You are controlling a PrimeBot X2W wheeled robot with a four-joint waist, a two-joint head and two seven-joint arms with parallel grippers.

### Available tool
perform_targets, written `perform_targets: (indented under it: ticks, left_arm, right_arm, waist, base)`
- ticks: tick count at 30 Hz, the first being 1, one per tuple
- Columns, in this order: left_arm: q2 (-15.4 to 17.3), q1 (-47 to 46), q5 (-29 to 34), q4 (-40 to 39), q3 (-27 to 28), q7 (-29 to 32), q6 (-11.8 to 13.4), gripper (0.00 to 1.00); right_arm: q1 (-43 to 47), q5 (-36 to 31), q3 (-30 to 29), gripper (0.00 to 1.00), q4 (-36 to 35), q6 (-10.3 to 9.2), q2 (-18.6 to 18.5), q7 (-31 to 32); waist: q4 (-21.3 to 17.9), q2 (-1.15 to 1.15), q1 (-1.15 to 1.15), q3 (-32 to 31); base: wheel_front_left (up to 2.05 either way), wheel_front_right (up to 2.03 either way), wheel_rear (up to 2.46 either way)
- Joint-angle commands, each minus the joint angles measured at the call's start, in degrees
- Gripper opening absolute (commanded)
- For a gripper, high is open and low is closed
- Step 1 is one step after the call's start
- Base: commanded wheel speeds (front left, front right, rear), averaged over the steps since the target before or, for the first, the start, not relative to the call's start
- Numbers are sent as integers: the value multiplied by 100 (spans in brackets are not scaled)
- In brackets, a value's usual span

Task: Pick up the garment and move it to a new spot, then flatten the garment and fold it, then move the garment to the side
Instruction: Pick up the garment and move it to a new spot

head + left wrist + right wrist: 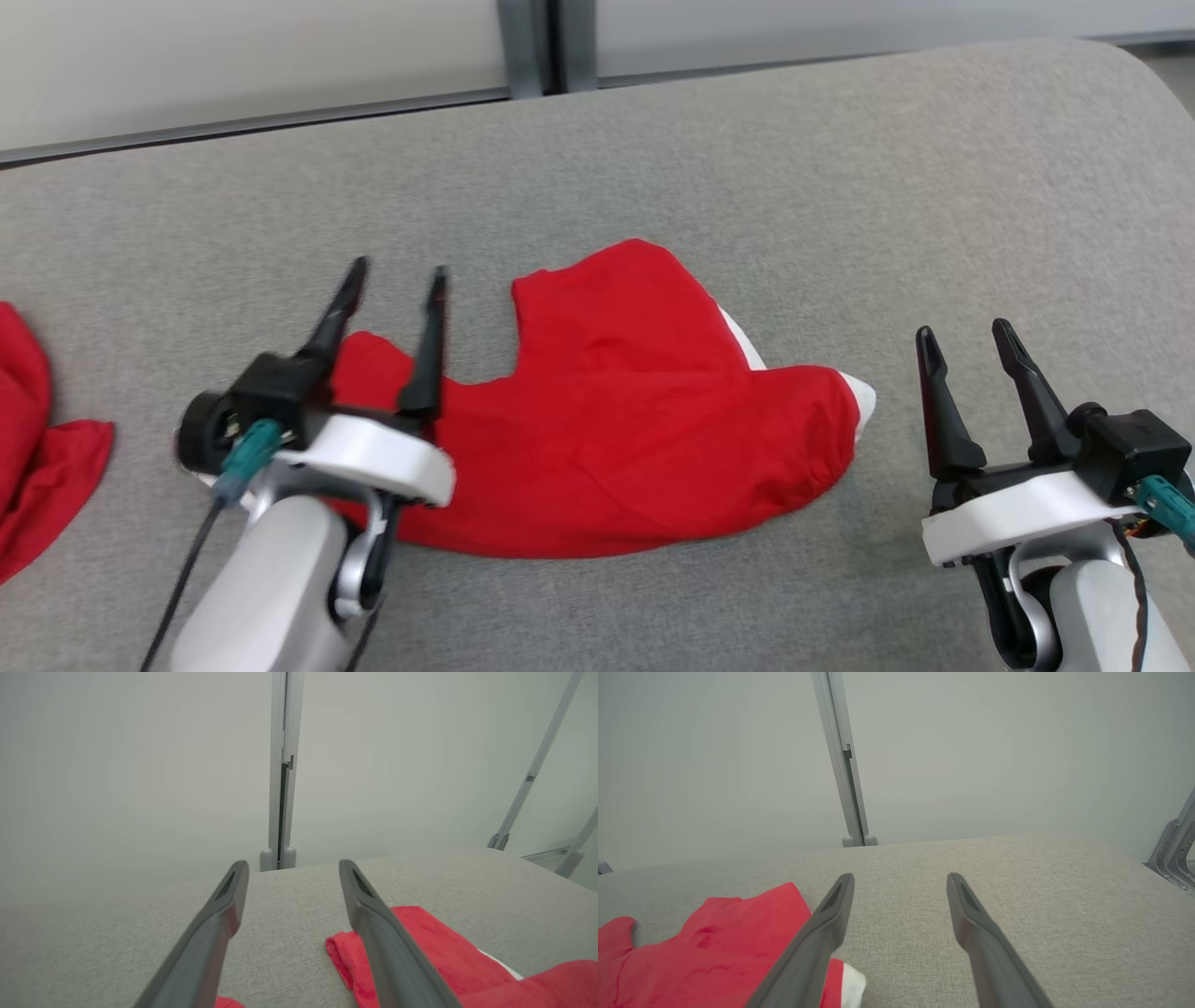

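Observation:
A red garment (616, 420) with a white lining at its right edge lies loosely spread on the grey padded surface (794, 187). My left gripper (397, 271) hovers above its left end, fingers apart and holding nothing. In the left wrist view the garment (430, 947) shows past the right finger, and the left gripper (293, 868) is open. My right gripper (966, 331) stands open to the right of the garment, clear of it. The right wrist view has the garment (719, 947) at lower left and the right gripper (901, 879) open over bare fabric.
Another red cloth (37, 439) lies at the left edge of the surface. Behind the surface's far edge stands a pale wall with a grey vertical post (541, 42). Metal struts (537, 765) rise at the right in the left wrist view.

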Motion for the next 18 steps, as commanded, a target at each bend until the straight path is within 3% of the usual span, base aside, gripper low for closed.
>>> perform_targets:
  ticks: [1,7,18]
  left_arm:
    - [169,273,-47,-106,287,-25,96,100]
    - [392,850,-74,-352,859,-19,152,100]
    - [539,1864,-117,-535,1318,-22,-253,100]
  right_arm:
    - [127,-6,-42,100,-85,0,-55,85]
    - [327,-17,-58,100,-225,0,-93,219]
    - [876,22,-55,100,-461,0,-133,497]
  waist:
    - [261,0,0,-230]
    - [429,0,0,-414]
    - [540,0,0,-1015]
  base:
    - [0,0,0]
    - [0,0,0]
    - [0,0,0]
